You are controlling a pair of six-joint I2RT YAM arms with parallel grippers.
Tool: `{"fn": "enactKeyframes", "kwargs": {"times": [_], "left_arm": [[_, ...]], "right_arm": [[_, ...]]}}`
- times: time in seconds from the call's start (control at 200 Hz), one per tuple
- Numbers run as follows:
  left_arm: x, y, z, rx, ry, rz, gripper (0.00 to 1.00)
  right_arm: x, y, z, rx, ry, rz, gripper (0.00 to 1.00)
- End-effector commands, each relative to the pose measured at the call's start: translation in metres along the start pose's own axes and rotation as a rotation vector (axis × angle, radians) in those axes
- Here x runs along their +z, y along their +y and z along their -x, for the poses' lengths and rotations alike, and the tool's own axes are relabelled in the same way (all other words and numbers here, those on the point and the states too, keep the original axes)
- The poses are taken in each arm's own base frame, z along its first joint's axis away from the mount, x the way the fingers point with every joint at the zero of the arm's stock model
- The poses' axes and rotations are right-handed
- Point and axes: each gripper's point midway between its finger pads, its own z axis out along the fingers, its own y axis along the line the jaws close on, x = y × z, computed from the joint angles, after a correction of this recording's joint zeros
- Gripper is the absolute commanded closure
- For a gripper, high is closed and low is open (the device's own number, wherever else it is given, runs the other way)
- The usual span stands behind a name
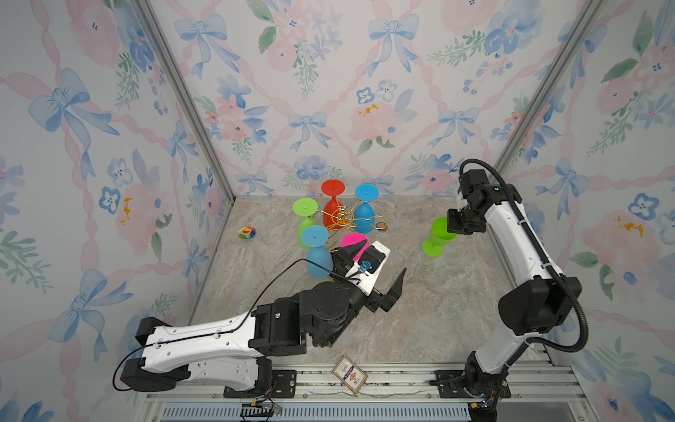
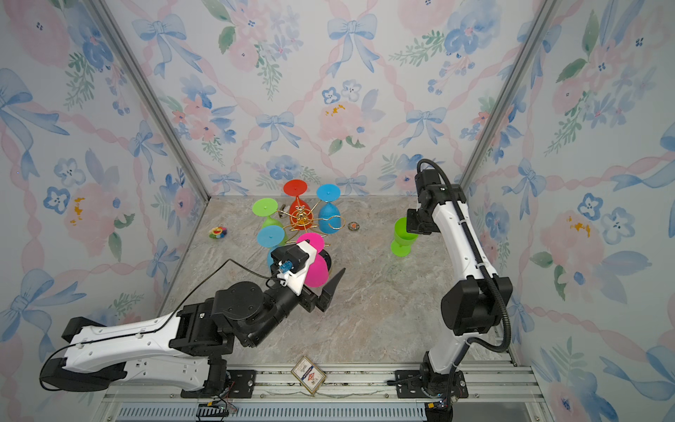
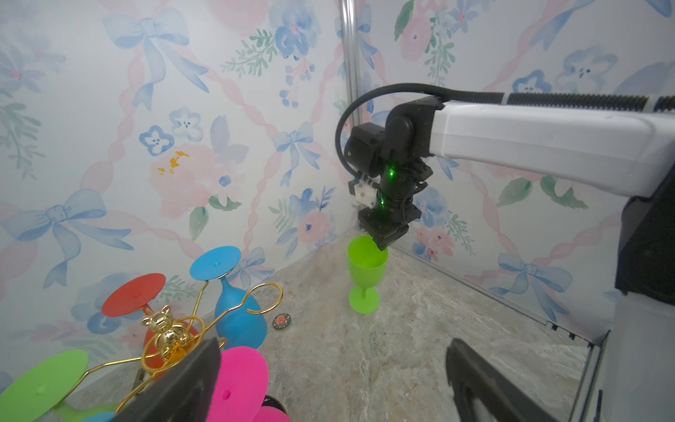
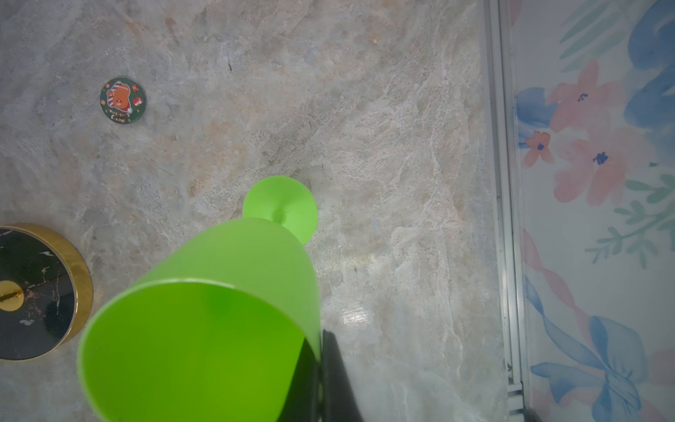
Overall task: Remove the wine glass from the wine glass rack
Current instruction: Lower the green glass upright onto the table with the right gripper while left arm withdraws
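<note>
The green wine glass (image 1: 438, 237) was upright over the bench (image 1: 420, 321), off the wine glass rack (image 1: 343, 219) and well to its right in both top views. The right claw (image 3: 381, 243) held it from above, pinching the wall of the bowl at the rim, one finger inside and one outside; whether the foot was in true contact with the bench could not be told. A round badge (image 4: 122, 100) lay flat between that glass and the rack, nearer the rack.

The left claw (image 3: 334, 350) was spread wide and gripped nothing; it hovered at the near side of the rack, by the pink wine glass (image 2: 315, 272), which hung upside down from a wire arm. In the left wrist view the pink foot sat within the gap, close against one finger (image 3: 182, 387) and well apart from the other; whether that finger touched it could not be told. A red wine glass (image 1: 330, 215) and a blue wine glass (image 1: 363, 219) hung upside down on the far arms.
</note>
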Motion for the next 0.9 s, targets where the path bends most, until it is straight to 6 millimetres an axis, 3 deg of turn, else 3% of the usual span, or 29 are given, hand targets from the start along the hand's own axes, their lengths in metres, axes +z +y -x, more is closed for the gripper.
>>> {"fn": "enactKeyframes", "kwargs": {"times": [0.0, 0.14, 0.44, 0.675, 0.895], "left_arm": [[-0.009, 0.043, -0.002, -0.143, 0.036, 0.119, 0.02], [-0.01, 0.063, -0.008, -0.223, 0.049, 0.126, 0.02], [0.008, 0.076, -0.029, -0.252, 0.159, 0.113, 0.02], [0.017, 0.094, -0.03, -0.293, 0.165, 0.133, 0.02], [0.018, 0.094, -0.027, -0.29, 0.16, 0.132, 0.02]], "right_arm": [[-0.001, 0.002, 0.022, 0.01, -0.043, 0.026, 1.0], [0.015, 0.004, 0.042, 0.02, -0.029, 0.034, 1.0], [0.058, 0.006, 0.069, 0.058, 0.005, 0.085, 1.0], [0.072, 0.007, 0.079, 0.065, 0.015, 0.092, 1.0], [0.085, 0.012, 0.078, 0.073, 0.042, 0.115, 1.0]]}}
